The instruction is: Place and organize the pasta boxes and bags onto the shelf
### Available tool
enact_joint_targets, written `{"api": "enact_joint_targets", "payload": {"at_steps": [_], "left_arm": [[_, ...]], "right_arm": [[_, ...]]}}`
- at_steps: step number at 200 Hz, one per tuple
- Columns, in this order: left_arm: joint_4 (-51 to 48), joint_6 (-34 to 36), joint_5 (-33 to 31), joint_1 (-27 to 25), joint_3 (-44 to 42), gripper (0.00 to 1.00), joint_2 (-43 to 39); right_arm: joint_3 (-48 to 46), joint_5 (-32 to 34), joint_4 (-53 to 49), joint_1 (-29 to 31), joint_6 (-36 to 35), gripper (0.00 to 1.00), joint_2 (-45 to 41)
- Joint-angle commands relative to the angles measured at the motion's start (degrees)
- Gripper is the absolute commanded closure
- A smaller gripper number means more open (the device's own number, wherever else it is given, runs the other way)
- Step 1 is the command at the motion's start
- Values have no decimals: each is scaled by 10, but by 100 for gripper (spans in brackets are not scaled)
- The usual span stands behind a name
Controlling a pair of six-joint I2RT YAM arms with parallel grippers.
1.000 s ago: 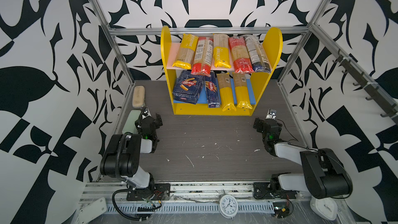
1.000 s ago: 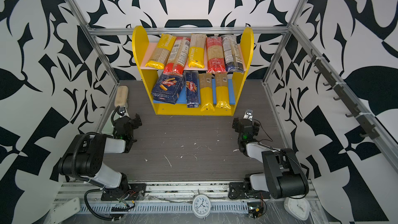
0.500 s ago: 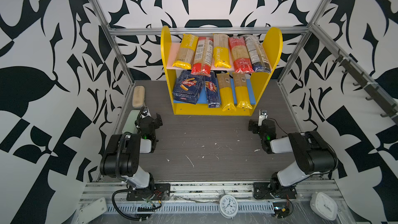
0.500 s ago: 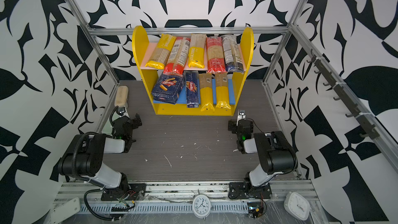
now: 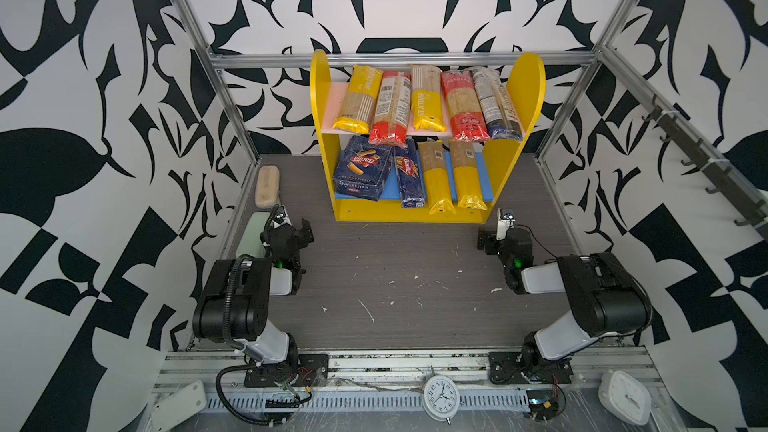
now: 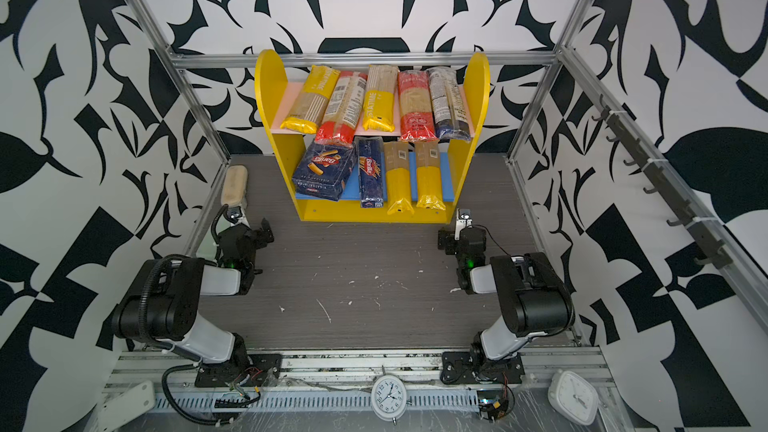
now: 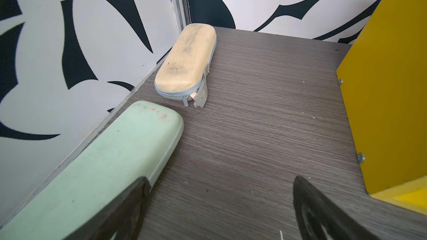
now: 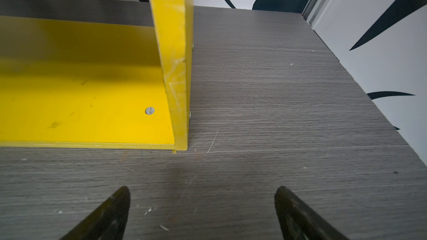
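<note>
The yellow shelf (image 5: pixel 528 89) (image 6: pixel 266 89) stands at the back of the table. Several spaghetti bags (image 5: pixel 426 97) lie side by side on its pink upper board. On the blue lower board lie the wide Barilla pasta box (image 5: pixel 363 168), the narrow one (image 5: pixel 409 178) and two yellow-ended bags (image 5: pixel 434 178). My left gripper (image 5: pixel 293 226) (image 7: pixel 221 178) rests low at the left, open and empty. My right gripper (image 5: pixel 496 234) (image 8: pixel 202 188) sits low by the shelf's right front corner (image 8: pixel 180 144), also open and empty over bare tabletop.
A beige case (image 5: pixel 267 186) (image 7: pixel 187 61) and a green case (image 5: pixel 251 228) (image 7: pixel 104 162) lie along the left wall, the green one beside my left fingers. Two clocks (image 5: pixel 441 393) (image 5: pixel 624 396) sit on the front rail. Small white crumbs dot the tabletop.
My right gripper has shifted a little to the left, staying low and open, as its arm folded back. The left arm and the pasta have not moved.
</note>
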Motion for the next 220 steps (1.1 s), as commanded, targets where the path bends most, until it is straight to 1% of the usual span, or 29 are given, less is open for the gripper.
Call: {"api": "enact_joint_targets", "payload": {"at_steps": [1,220], "left_arm": [[14,-5,4,4,1,1,0],[14,-4,4,3,1,1,1]], "right_arm": [[7,-3,14,-1,-4,0,-15],[7,4,17,3,-6,0,-13]]}}
